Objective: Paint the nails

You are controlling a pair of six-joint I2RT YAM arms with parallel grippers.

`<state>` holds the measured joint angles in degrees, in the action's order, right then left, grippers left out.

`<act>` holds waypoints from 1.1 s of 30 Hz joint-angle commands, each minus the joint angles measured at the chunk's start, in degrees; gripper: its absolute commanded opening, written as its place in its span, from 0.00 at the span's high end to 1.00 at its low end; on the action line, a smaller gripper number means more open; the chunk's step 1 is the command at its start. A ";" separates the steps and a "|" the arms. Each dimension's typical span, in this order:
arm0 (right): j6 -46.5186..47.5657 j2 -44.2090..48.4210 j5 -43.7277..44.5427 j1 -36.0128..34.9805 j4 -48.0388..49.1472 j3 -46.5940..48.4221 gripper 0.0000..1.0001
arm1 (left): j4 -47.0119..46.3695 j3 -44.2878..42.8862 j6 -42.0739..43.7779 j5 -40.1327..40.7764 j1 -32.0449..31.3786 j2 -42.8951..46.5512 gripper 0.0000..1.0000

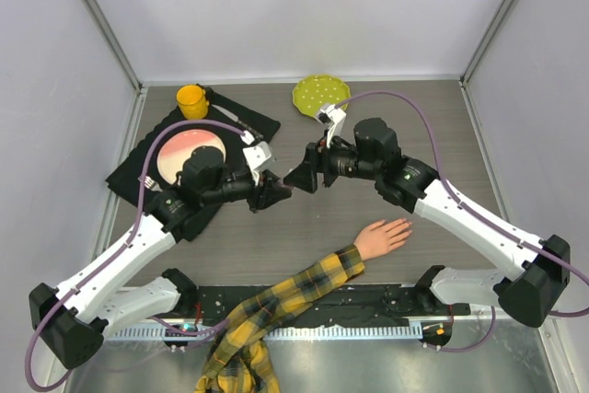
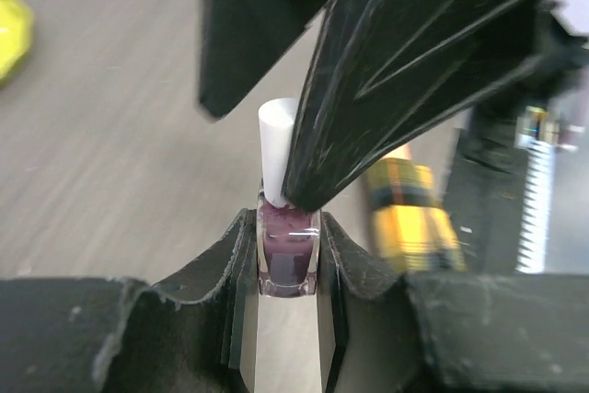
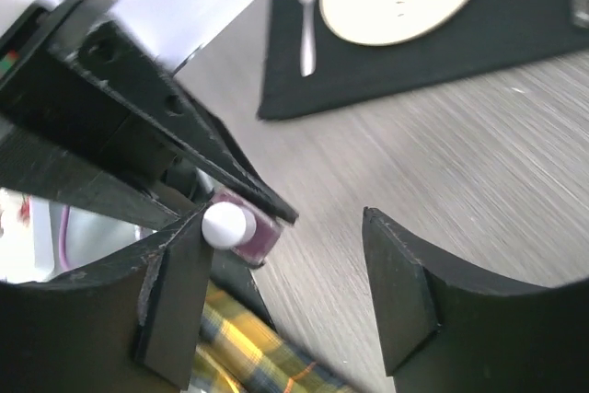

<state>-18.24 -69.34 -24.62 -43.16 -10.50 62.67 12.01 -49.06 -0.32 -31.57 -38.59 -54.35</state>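
My left gripper (image 2: 287, 269) is shut on a small purple polish bottle (image 2: 287, 248) with a white cap (image 2: 276, 140), held above the table's middle. My right gripper (image 3: 283, 218) stands open around that cap (image 3: 224, 225), with one finger beside it and the other well apart. In the top view the two grippers meet tip to tip, left (image 1: 274, 193) and right (image 1: 300, 178). The mannequin hand (image 1: 382, 236) lies palm down near the front, in its yellow-and-black plaid sleeve (image 1: 304, 289). Its nails are too small to make out.
At the back left, a black mat (image 1: 138, 158) carries a pink plate (image 1: 189, 156) and a fork (image 3: 308, 16). A yellow cup (image 1: 190, 99) stands on the back corner of the mat. A yellow-green dotted plate (image 1: 320, 93) lies at the back centre.
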 commanded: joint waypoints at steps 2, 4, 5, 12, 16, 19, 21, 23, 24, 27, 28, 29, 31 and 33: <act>-6.98 2.20 15.29 -1.93 -3.73 6.40 0.29 | -4.62 0.01 3.92 11.69 -0.26 2.40 1.00; -6.99 1.49 19.60 -3.16 -5.83 8.77 0.29 | -5.50 0.54 3.92 13.81 -0.26 3.02 1.00; -6.81 0.79 21.18 -4.90 -6.37 9.56 0.29 | -5.77 0.98 3.92 14.78 -0.35 3.02 1.00; -5.67 -5.18 32.70 -11.06 -10.50 16.85 0.46 | -7.44 1.68 2.25 18.48 -0.26 2.58 1.00; -4.96 -7.99 34.46 -12.57 -10.50 18.89 0.48 | -7.70 1.60 1.90 17.95 -0.26 2.49 1.00; -4.96 -8.35 35.17 -12.65 -10.59 19.15 0.49 | -8.05 1.95 1.81 17.86 -0.35 3.11 1.00; -4.79 -8.62 34.91 -12.65 -10.59 19.15 0.49 | -8.32 2.30 1.72 17.78 -0.35 3.46 1.00; -4.87 -8.97 34.21 -12.65 -10.42 19.06 0.49 | -8.41 2.47 1.72 17.16 -0.35 3.55 1.00; -5.05 -9.06 33.24 -12.65 -10.33 18.98 0.50 | -8.49 2.48 1.72 16.72 -0.35 3.46 1.00; -5.23 -9.06 30.79 -12.65 -9.89 18.71 0.62 | -8.49 2.30 1.72 15.23 -0.26 3.46 1.00; -5.05 -8.97 30.17 -12.65 -9.63 18.62 0.68 | -8.58 2.30 1.64 15.05 -0.35 3.72 1.00; -5.14 -8.80 29.72 -12.65 -9.45 18.36 0.70 | -8.76 2.47 1.55 14.70 -0.26 3.81 1.00; -5.14 -8.01 28.49 -12.57 -8.75 17.57 0.72 | -9.54 2.83 1.20 13.12 -0.26 4.42 1.00; -4.79 -7.30 27.97 -12.57 -8.48 16.61 0.78 | -10.07 3.09 0.67 11.54 -0.26 4.86 1.00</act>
<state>-23.83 -78.48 5.78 -55.55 -21.98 79.18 7.35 -46.30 1.52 -15.75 -38.61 -51.68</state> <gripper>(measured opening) 0.278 0.280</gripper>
